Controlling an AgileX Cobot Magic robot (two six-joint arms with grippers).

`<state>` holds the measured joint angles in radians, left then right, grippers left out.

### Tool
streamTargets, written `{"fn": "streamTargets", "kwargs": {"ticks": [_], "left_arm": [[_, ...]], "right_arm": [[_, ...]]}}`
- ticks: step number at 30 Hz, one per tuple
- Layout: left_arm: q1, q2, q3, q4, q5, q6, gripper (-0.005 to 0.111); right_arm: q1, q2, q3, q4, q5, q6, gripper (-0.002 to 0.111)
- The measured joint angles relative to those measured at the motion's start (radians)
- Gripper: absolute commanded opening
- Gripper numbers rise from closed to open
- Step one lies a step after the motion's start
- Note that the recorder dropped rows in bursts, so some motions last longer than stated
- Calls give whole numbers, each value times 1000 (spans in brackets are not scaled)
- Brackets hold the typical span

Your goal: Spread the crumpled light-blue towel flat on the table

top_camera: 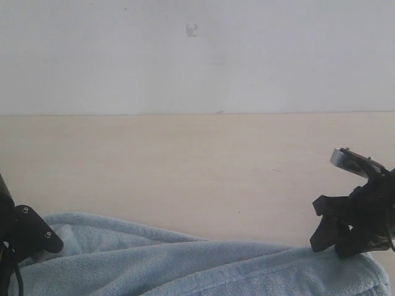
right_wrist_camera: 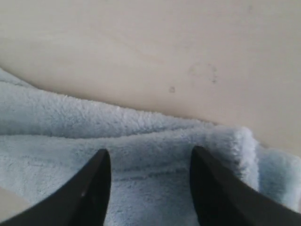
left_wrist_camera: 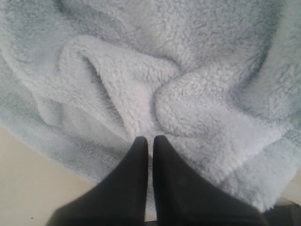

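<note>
The light-blue towel [top_camera: 197, 268] lies rumpled along the near edge of the beige table [top_camera: 185, 166]. My left gripper [top_camera: 28, 237] sits at the towel's left end. In the left wrist view that gripper [left_wrist_camera: 150, 139] is shut on a pinch of the fluffy towel [left_wrist_camera: 188, 70], and folds run out from its tips. My right gripper [top_camera: 336, 240] rests at the towel's right end. In the right wrist view this gripper [right_wrist_camera: 150, 153] is open, with a folded, hemmed corner of the towel [right_wrist_camera: 70, 117] lying between its fingers. No white label shows.
Bare table [right_wrist_camera: 141, 47] stretches beyond the towel to a white wall [top_camera: 185, 55] at the back. A strip of table [left_wrist_camera: 28, 179] shows beside the towel near the left gripper.
</note>
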<state>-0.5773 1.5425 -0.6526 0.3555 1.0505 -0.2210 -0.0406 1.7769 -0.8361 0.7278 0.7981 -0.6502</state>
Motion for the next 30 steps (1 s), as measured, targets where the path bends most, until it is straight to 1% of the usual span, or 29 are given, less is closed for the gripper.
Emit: {"fn": "streamTargets", "kwargs": {"ticks": [3, 5, 8, 12, 14, 24, 26, 28, 30], "left_arm": [[0, 0, 0, 0, 0, 0, 4], [0, 0, 0, 0, 0, 0, 4], [0, 0, 0, 0, 0, 0, 4], [0, 0, 0, 0, 0, 0, 4], [0, 0, 0, -2, 0, 0, 4], [0, 0, 0, -4, 0, -2, 4], [0, 0, 0, -4, -4, -2, 4], [0, 0, 0, -4, -4, -2, 4], [0, 0, 0, -4, -4, -2, 4]], "right_arm": [[32, 0, 0, 0, -13, -7, 29], [41, 0, 0, -13, -41, -7, 25], [36, -14, 0, -75, -98, 49, 26], [18, -21, 0, -242, -152, 245, 26], [18, -15, -2, -286, -155, 309, 26], [45, 25, -4, -270, -143, 267, 25], [47, 14, -7, -270, -141, 255, 17], [51, -11, -13, -270, -133, 252, 1], [51, -58, -19, -266, -103, 256, 0]]}}
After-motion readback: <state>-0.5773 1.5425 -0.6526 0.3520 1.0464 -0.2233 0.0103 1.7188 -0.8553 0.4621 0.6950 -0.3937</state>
